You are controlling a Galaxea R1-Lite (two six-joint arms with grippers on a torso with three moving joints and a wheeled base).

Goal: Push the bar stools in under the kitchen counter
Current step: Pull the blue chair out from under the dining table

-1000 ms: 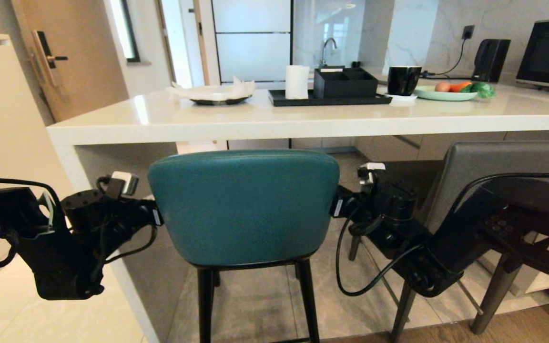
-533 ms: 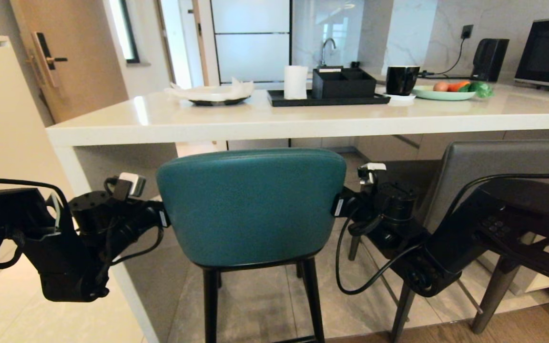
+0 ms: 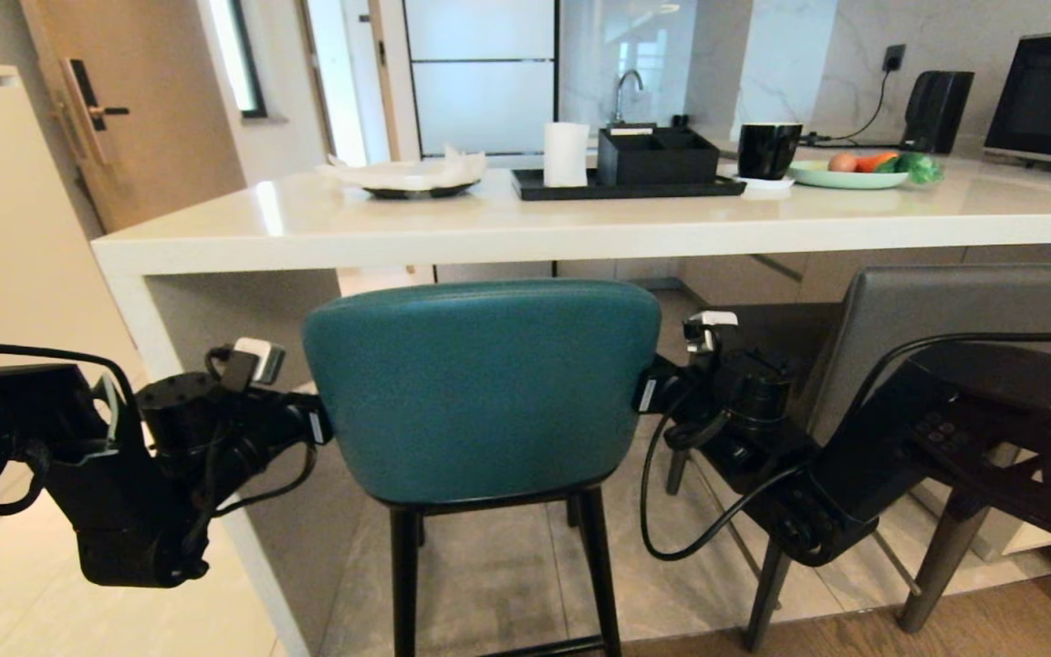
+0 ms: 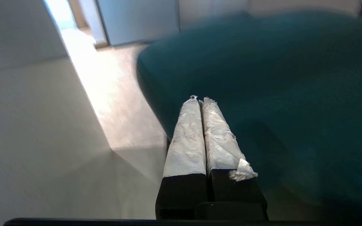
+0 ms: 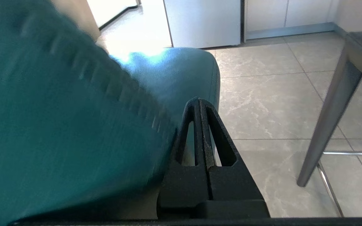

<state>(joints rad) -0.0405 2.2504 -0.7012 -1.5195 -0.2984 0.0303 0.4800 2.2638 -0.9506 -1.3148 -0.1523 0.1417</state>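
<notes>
Head view: the teal stool (image 3: 480,388) stands between the two arms, its back just under the counter (image 3: 525,228) edge, with the grey stool (image 3: 963,310) beyond the right arm. Left gripper (image 4: 199,99) and right gripper (image 5: 198,100) are both pressed shut, holding nothing, each lying against one side of the teal back

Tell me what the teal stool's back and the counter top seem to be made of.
Teal stool's back: padded, probably leather or faux leather, with a fine grain and soft sheen. Counter top: thick off-white slab, stone or stone-look, polished enough to show reflections.
</notes>
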